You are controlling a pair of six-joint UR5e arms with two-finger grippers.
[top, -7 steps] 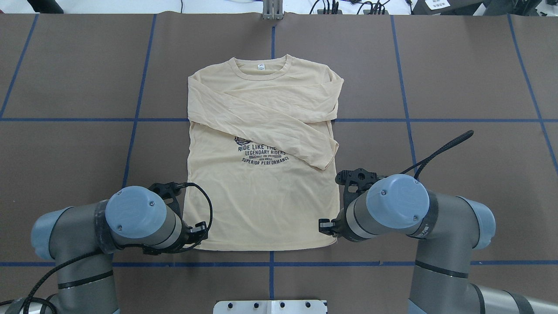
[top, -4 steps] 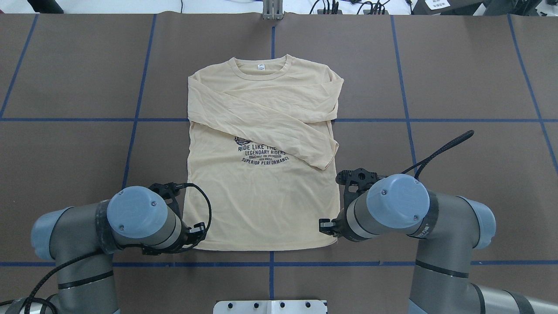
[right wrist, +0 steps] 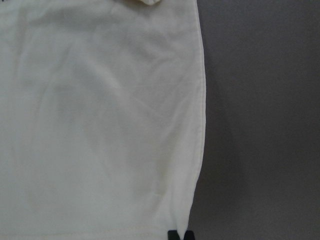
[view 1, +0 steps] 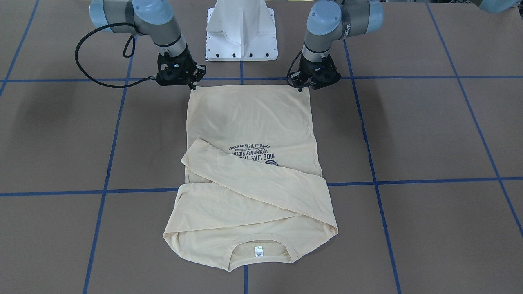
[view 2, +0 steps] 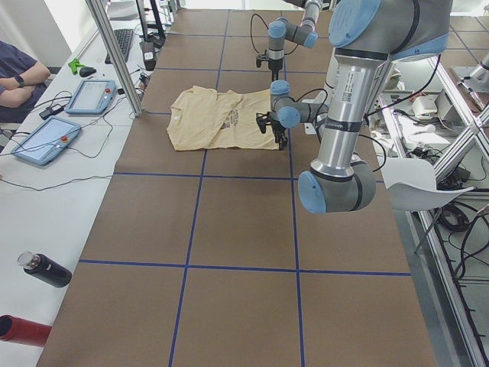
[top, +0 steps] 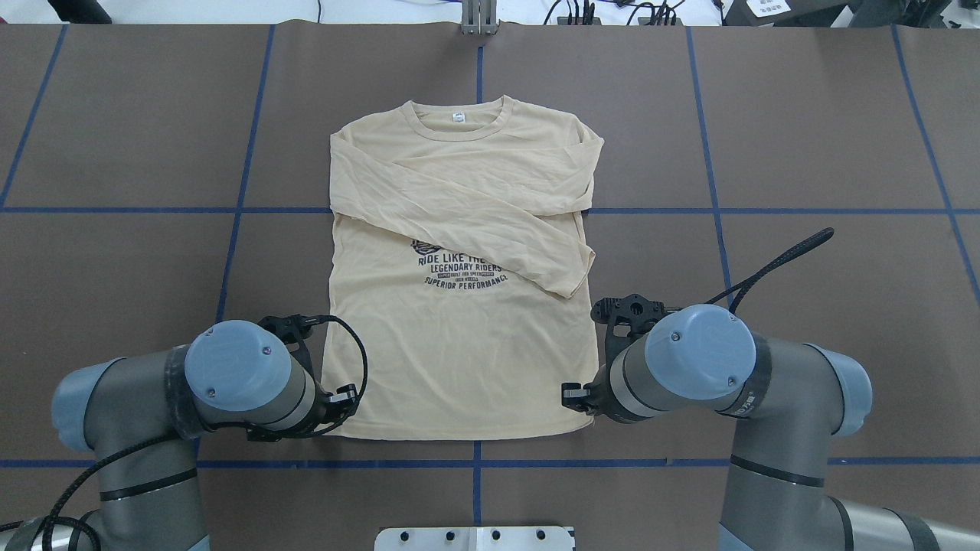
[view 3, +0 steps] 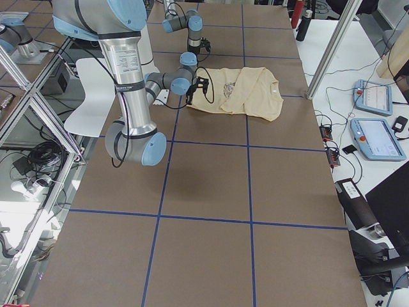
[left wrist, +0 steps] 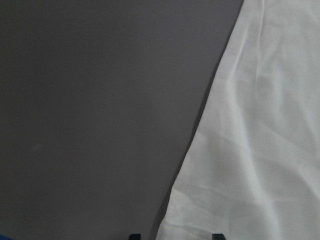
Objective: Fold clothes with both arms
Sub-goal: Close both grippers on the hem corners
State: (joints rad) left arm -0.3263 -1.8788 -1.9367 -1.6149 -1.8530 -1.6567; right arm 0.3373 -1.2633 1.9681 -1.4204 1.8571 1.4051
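On the brown table, the cream T-shirt lies flat with its sleeves crossed over the chest (collar away from the robot). At its near hem, the left claw sits low at one corner, fingers spread wide to either side of the fabric edge. The right claw has its fingertips nearly together, pinching the other corner.

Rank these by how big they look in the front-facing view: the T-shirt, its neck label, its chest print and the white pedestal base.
Largest to smallest:
T-shirt
white pedestal base, cut off by the top edge
chest print, partly covered by a sleeve
neck label, smallest by far
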